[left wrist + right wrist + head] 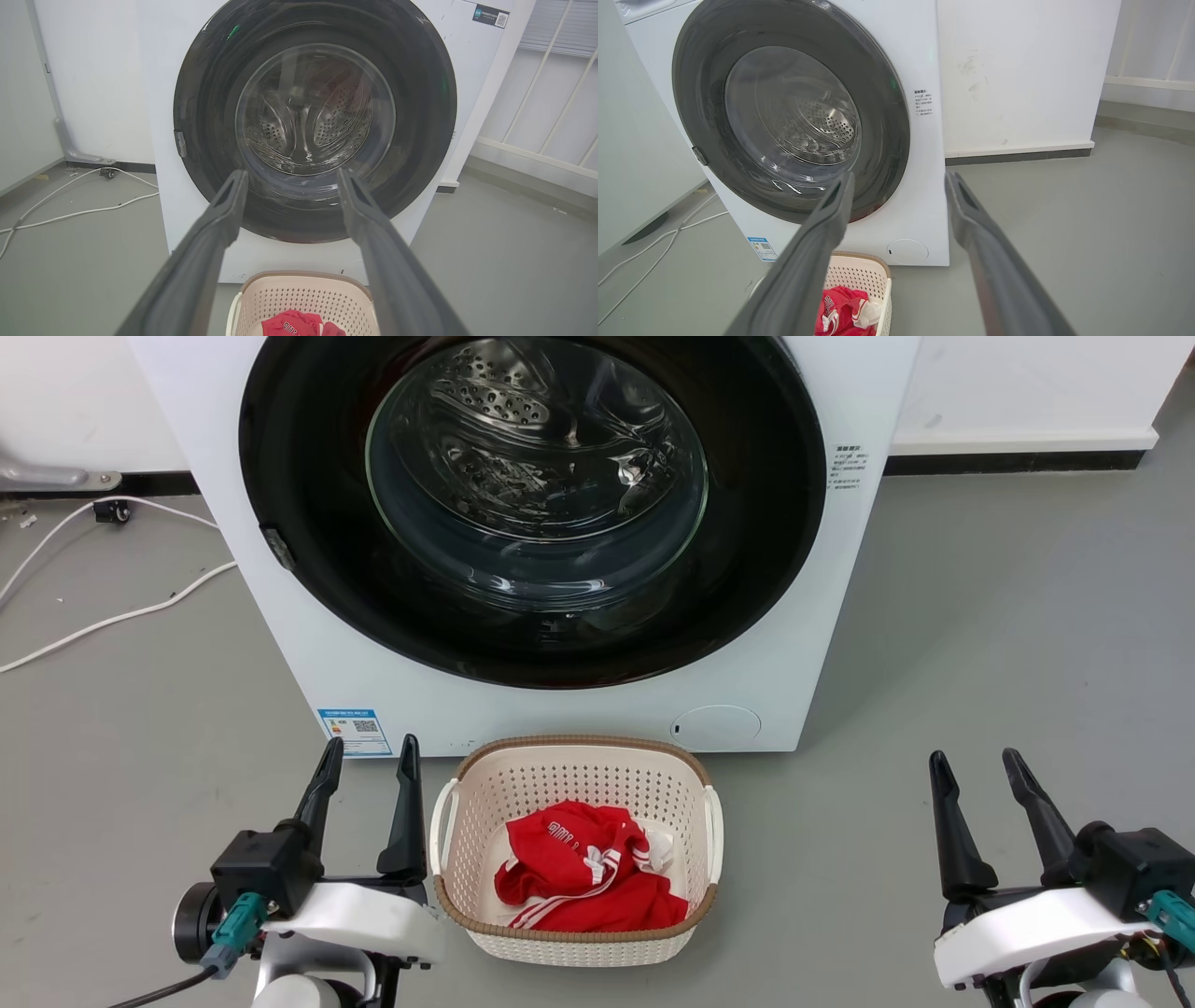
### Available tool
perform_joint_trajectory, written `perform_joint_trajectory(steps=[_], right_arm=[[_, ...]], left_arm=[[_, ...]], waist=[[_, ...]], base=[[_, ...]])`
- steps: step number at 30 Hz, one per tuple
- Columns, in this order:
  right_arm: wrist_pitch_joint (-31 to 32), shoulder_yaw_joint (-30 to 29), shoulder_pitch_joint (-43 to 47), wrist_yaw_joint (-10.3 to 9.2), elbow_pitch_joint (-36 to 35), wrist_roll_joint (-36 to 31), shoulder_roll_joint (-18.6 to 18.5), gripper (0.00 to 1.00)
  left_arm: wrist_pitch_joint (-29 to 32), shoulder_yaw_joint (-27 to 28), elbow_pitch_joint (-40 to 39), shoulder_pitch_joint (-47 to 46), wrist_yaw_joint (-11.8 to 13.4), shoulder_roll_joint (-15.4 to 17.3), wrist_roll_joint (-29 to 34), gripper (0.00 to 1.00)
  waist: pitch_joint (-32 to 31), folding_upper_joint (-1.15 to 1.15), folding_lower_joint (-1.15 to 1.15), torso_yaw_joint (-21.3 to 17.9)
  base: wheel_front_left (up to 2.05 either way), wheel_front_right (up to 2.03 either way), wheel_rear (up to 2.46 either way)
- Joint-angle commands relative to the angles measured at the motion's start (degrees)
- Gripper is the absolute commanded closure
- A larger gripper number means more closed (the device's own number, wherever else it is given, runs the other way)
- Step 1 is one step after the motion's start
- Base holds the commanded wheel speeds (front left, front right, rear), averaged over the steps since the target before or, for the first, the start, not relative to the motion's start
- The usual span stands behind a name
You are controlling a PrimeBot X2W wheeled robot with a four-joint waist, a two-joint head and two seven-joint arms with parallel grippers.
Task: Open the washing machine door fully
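Observation:
The washing machine door [308,476] is a big glossy black ring around a bulging glass bowl, lying flat and closed against the white machine front [280,635]. A small grey latch tab [277,549] sits on its left rim. The same door [210,93] faces the left wrist view, and the door [887,121] appears at an angle in the right wrist view. My left gripper [371,756] is open at the lower left, well short of the machine. My right gripper [977,767] is open at the lower right, holding nothing.
A cream perforated basket [476,793] with red clothing [583,868] stands on the grey floor right before the machine, between my arms. White cables [112,616] run across the floor at the left. A small round white flap [716,723] sits low on the machine.

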Motion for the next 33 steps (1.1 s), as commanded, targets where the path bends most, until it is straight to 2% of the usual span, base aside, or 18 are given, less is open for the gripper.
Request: perform_joint_trajectory(steps=[1, 12, 33], right_arm=[[-0.4, 0.1, 0.3, -0.02, -0.7, -1.4, 0.1, 0.0], [-1.0, 0.5, 0.7, -0.02, -1.1, -6.1, 0.2, 0.0], [-2.4, 0.0, 2.3, -0.02, -1.1, -10.5, 0.3, 0.0]], left_arm=[[-0.5, -0.1, -0.4, -0.6, 0.2, 0.4, 1.2, 0.0], [-1.7, -1.1, -0.4, -0.6, 1.6, 0.7, 6.6, 0.0], [-3.6, -2.2, -0.4, -0.4, 2.1, 0.6, 13.3, 0.0]], waist=[[0.0, 0.0, 0.0, 0.0], [0.0, 0.0, 0.0, 0.1], [-0.1, 0.0, 0.0, 0.6]], base=[[0.0, 0.0, 0.0], [0.0, 0.0, 0.0], [0.0, 0.0, 0.0]])
